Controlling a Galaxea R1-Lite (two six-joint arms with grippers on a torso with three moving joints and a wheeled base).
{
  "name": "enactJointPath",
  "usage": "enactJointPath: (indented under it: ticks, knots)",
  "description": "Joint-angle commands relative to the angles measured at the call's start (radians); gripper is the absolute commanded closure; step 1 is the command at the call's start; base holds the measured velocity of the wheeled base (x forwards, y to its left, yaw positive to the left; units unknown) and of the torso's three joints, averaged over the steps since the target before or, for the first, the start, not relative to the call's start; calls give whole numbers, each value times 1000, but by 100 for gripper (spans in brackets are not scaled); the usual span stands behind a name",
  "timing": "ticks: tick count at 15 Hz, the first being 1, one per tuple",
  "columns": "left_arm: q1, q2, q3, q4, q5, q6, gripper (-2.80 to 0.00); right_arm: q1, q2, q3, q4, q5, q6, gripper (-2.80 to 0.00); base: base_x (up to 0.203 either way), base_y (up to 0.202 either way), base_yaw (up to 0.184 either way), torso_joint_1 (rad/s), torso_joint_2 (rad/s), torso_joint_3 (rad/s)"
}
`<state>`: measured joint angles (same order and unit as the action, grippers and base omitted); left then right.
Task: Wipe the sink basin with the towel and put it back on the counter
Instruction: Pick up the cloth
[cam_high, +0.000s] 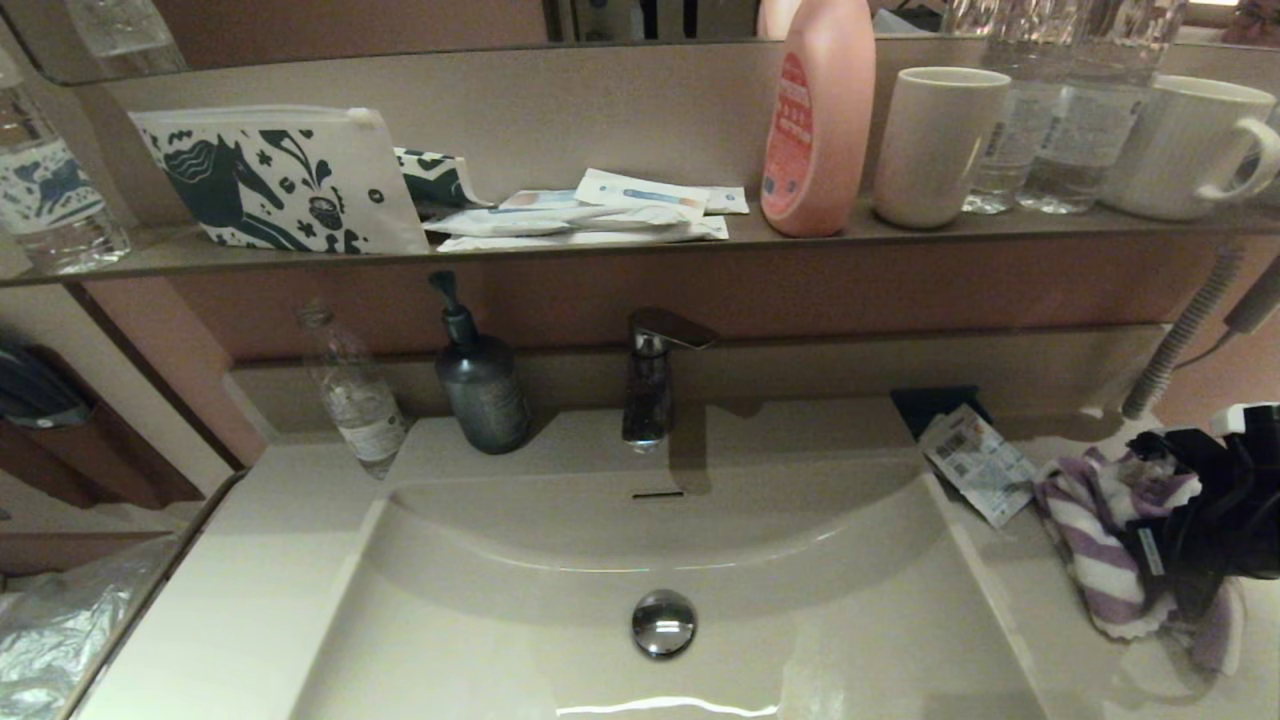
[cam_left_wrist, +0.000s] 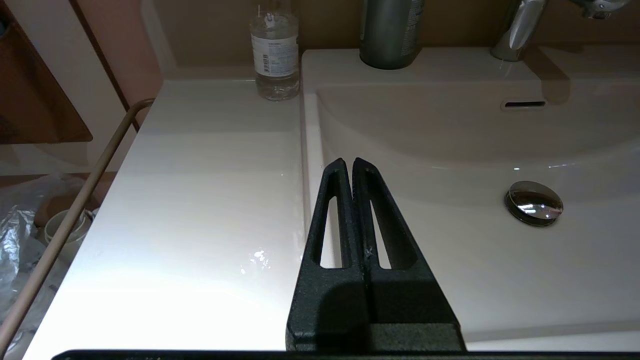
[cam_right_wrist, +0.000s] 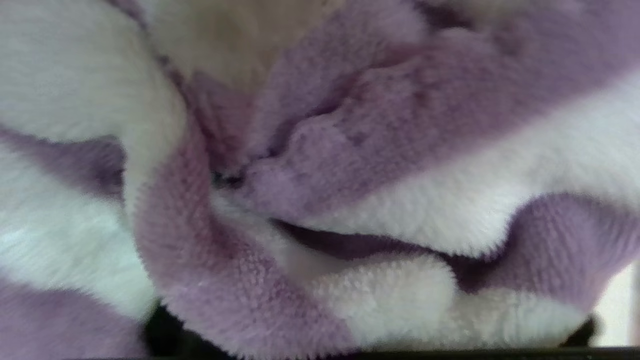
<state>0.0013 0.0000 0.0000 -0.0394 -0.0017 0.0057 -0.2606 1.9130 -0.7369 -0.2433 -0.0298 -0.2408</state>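
The purple-and-white striped towel (cam_high: 1095, 540) lies bunched on the counter (cam_high: 1010, 620) right of the sink basin (cam_high: 500, 620). My right gripper (cam_high: 1190, 540) is sunk into the towel's right side, shut on it. In the right wrist view the towel (cam_right_wrist: 350, 150) fills the picture, its folds drawn to one pinch, and the fingers are hidden under the cloth. The left gripper (cam_left_wrist: 348, 161) is shut and holds nothing. It hovers over the basin's left rim, where counter (cam_left_wrist: 200, 200) meets basin (cam_left_wrist: 450, 250). The chrome drain plug (cam_high: 663, 622) sits mid-basin.
A faucet (cam_high: 655, 380), a dark soap dispenser (cam_high: 482, 385) and a clear bottle (cam_high: 358, 400) stand along the back. Paper sachets (cam_high: 980, 462) lie just left of the towel. The brown shelf (cam_high: 600, 245) above holds a horse-print pouch (cam_high: 280, 180), a pink bottle (cam_high: 818, 120) and mugs.
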Motion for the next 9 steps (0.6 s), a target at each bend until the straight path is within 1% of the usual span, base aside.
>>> enactJointPath:
  ticks: [1,3,6,8,9]
  knots:
    - [0,2,0,-1,0,0,0,1,-38,21,11,36,23,0,0,0,0,0,0,0]
    - [0,2,0,-1,0,0,0,1,-73,25,32,66,51,0,0,0,0,0,0,0]
    - [0,2,0,-1,0,0,0,0,-186,14,136,106,72,0,0,0,0,0,0,0]
    - [0,2,0,-1,0,0,0,0,-283,-16,249,138,96,0,0,0,0,0,0,0]
    - [0,2,0,-1,1,0,0,-2,-335,-45,336,159,107,0,0,0,0,0,0,0]
